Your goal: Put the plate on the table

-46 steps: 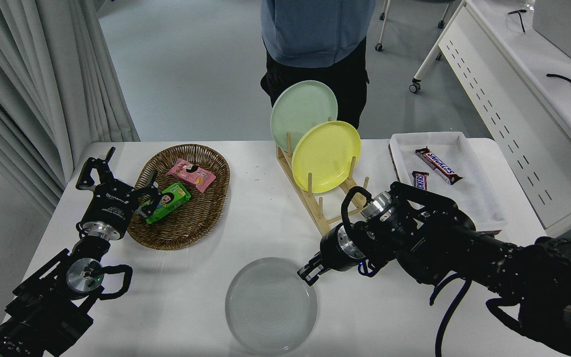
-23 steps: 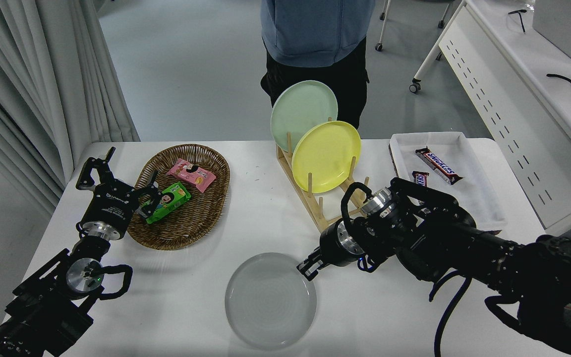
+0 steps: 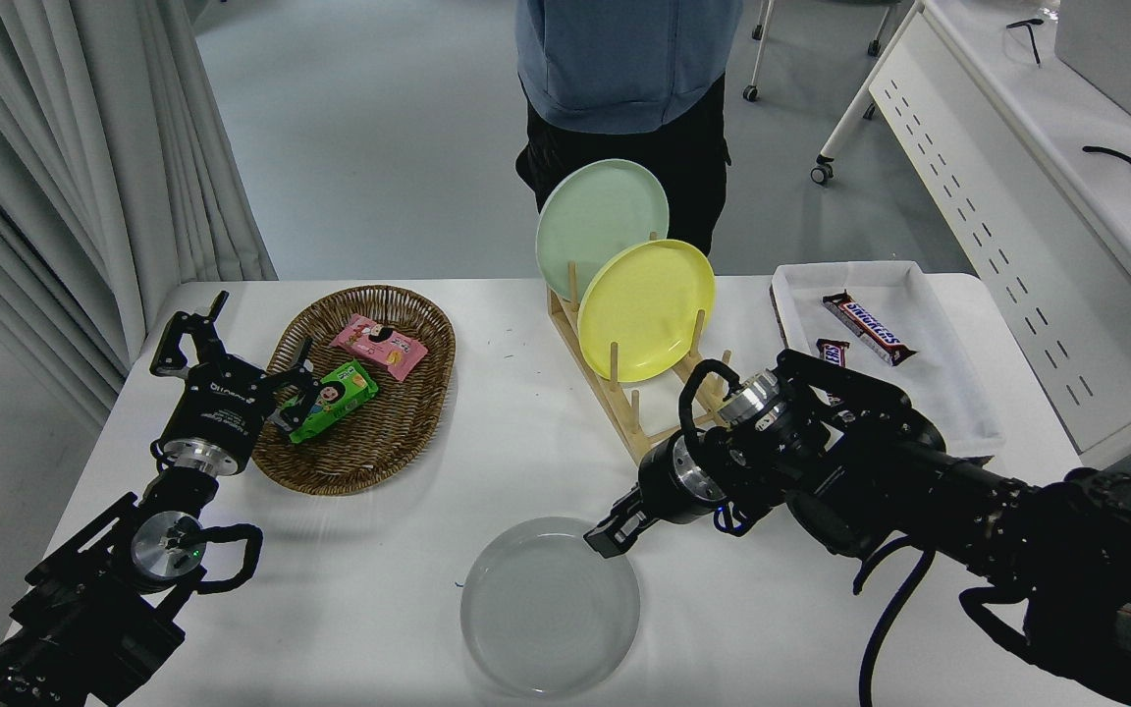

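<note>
The light grey plate (image 3: 550, 606) lies flat and low over the front middle of the white table (image 3: 526, 442); I cannot tell whether it touches the tabletop. My right gripper (image 3: 605, 538) reaches in from the right and is shut on the plate's far right rim. My left gripper (image 3: 237, 358) is parked at the left, open and empty, beside the wicker basket.
A wicker basket (image 3: 369, 447) with snack packs stands at the left. A wooden rack (image 3: 624, 412) holds a yellow plate (image 3: 646, 309) and a pale green plate (image 3: 595, 221) behind my right arm. A white tray (image 3: 929, 383) with chocolate bars is at the right. A person (image 3: 624, 79) stands at the far side.
My right gripper has shifted slightly to the right and toward me with the plate's rim in it. The plate moved the same way. The left arm has not moved.
</note>
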Robot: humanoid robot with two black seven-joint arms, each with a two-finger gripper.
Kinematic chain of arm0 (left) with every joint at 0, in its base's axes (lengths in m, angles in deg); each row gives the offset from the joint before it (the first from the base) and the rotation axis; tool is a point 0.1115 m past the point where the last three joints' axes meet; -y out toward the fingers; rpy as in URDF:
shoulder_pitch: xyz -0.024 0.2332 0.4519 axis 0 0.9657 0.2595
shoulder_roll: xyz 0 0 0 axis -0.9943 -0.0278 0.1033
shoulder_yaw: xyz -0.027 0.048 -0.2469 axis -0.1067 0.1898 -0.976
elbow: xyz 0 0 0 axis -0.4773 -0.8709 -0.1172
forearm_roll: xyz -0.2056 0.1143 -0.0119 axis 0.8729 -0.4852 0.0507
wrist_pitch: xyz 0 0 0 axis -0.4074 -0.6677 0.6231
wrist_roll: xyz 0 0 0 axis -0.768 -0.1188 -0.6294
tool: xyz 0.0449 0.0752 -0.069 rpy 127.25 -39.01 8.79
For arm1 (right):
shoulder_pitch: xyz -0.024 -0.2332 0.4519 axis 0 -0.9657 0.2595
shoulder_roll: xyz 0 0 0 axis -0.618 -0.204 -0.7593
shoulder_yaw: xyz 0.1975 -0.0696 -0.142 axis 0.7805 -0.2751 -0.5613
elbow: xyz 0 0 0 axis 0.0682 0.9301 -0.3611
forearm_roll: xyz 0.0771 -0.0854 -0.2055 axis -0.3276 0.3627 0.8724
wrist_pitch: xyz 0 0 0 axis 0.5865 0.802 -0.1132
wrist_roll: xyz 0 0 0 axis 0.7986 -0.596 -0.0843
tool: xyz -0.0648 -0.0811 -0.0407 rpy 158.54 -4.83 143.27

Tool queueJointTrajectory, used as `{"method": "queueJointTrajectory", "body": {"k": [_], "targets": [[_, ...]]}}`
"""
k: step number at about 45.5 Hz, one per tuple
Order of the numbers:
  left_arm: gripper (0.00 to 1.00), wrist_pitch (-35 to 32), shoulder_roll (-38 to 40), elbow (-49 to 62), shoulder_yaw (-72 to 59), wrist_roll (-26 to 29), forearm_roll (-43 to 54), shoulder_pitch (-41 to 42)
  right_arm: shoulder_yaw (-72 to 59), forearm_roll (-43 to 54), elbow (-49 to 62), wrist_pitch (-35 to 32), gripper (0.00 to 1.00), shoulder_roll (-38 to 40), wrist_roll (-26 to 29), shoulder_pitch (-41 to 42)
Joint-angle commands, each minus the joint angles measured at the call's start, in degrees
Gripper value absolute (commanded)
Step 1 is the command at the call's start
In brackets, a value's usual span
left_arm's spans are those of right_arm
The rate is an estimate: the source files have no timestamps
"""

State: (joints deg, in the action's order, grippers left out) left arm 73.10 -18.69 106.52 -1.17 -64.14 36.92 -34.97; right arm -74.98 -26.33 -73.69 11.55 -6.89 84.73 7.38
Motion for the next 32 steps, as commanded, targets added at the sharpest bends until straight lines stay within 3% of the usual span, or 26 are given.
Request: {"method": "queueJointTrajectory", "body": {"k": [1, 14, 23, 32], "targets": [[1.00, 0.0, 0.0, 0.0, 0.0, 0.0, 0.1, 0.0, 1.3, 0.0, -3.8, 0.0, 0.99, 0.0, 0.2, 1.1], [1.00, 0.0, 0.0, 0.0, 0.0, 0.0, 0.1, 0.0, 1.2, 0.3, -12.4, 0.0, 0.99, 0.1, 0.2, 2.5], [1.00, 0.0, 0.0, 0.1, 0.0, 0.0, 0.0, 0.0, 0.1, 0.8, -23.5, 0.0, 0.99, 7.6, 0.2, 3.5], [1.00, 0.0, 0.0, 0.0, 0.0, 0.0, 0.0, 0.0, -2.3, 1.1, -29.1, -12.0, 0.99, 13.3, 0.2, 6.4]]}}
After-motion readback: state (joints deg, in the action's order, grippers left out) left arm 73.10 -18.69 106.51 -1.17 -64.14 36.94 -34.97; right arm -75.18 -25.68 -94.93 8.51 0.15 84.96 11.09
